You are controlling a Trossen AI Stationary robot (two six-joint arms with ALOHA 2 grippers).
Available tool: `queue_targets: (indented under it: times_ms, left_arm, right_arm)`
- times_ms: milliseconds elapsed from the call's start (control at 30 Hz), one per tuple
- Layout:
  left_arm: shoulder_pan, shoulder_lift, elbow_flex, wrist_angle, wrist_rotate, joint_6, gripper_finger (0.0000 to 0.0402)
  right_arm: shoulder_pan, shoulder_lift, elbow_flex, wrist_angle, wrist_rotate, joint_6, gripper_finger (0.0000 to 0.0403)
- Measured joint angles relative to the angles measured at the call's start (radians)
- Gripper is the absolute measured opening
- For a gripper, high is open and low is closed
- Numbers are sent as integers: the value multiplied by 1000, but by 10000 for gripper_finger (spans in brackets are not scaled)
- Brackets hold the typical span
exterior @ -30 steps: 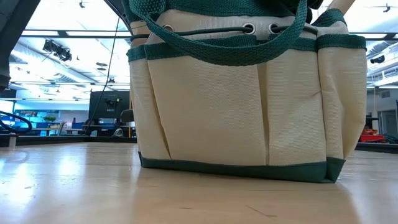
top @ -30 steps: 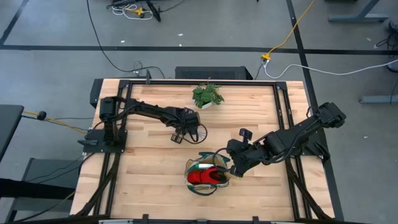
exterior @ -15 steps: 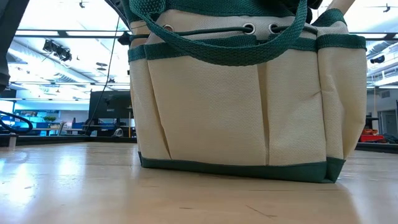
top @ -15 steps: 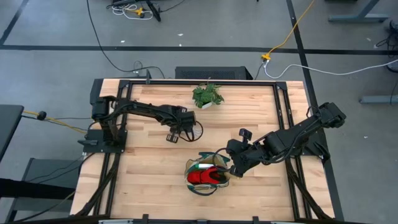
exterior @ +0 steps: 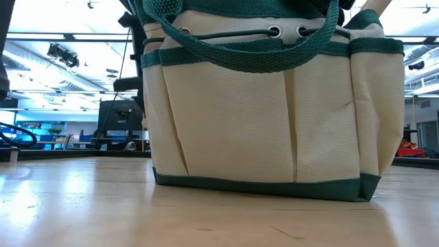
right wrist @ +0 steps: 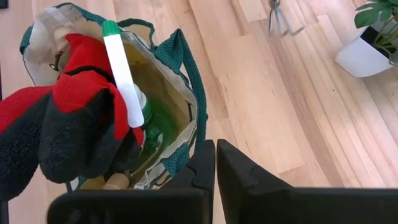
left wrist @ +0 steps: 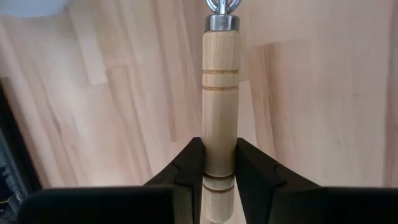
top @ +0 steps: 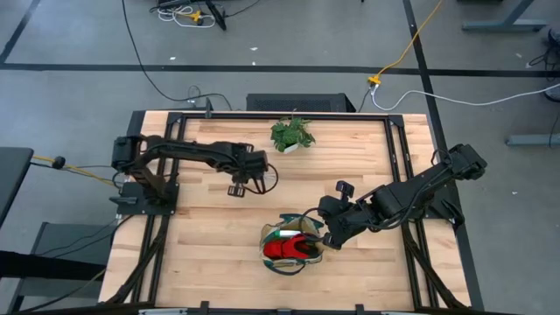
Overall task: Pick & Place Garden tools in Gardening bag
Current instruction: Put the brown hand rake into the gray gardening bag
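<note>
My left gripper [top: 238, 187] hangs over the middle left of the table, shut on the hand rake [left wrist: 220, 81], a pale wooden handle with a metal ferrule. Its metal prongs [right wrist: 278, 18] show far off in the right wrist view. The gardening bag [top: 293, 245], beige with green trim, stands on its base near the front edge. Inside it are the red-and-black gloves [right wrist: 68, 124] and the green spray bottle [right wrist: 146, 124]. My right gripper [right wrist: 215, 163] is shut right beside the bag's right-hand rim [right wrist: 194, 134]. My left gripper pinches the rake's wooden handle [left wrist: 219, 127] near its free end between the two fingers. The fingers come from above, pointing steeply down, and lie across the handle. The rake is roughly level between them, metal end out to the right, and looks clear of the table. My right gripper stands against the bag's green rim; whether it touches the rim I cannot tell.
A leafy plant in a white pot [top: 291, 134] stands at the far edge, beyond the left gripper. Bare wood lies between the left gripper and the bag. The bag [exterior: 267, 110] fills most of the low view.
My left gripper has risen with the rake and drifted a little toward the table's left edge, rolling slightly about its own axis. The rake has come up with it. My right arm and the bag have kept still.
</note>
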Motion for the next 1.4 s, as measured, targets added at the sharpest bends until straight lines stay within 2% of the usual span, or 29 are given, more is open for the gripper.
queue_targets:
  times_ms: [333, 467, 667, 1000, 1400]
  left_arm:
    - [0, -176, 2, -25, 22, -63, 74]
    - [0, -246, 2, 10, 81, -104, 74]
    - [-18, -318, 2, 132, 228, -143, 74]
    - [-100, -335, 2, 316, 407, -159, 74]
    - [-213, -335, 2, 535, 421, -154, 74]
  right_arm:
    - [0, 0, 0, 4, 0, -10, 17]
    - [0, 0, 0, 14, 26, -14, 17]
    - [0, 0, 0, 79, 27, -44, 17]
    - [-1, 0, 0, 168, 34, -112, 17]
    - [-1, 0, 0, 273, 182, -152, 17]
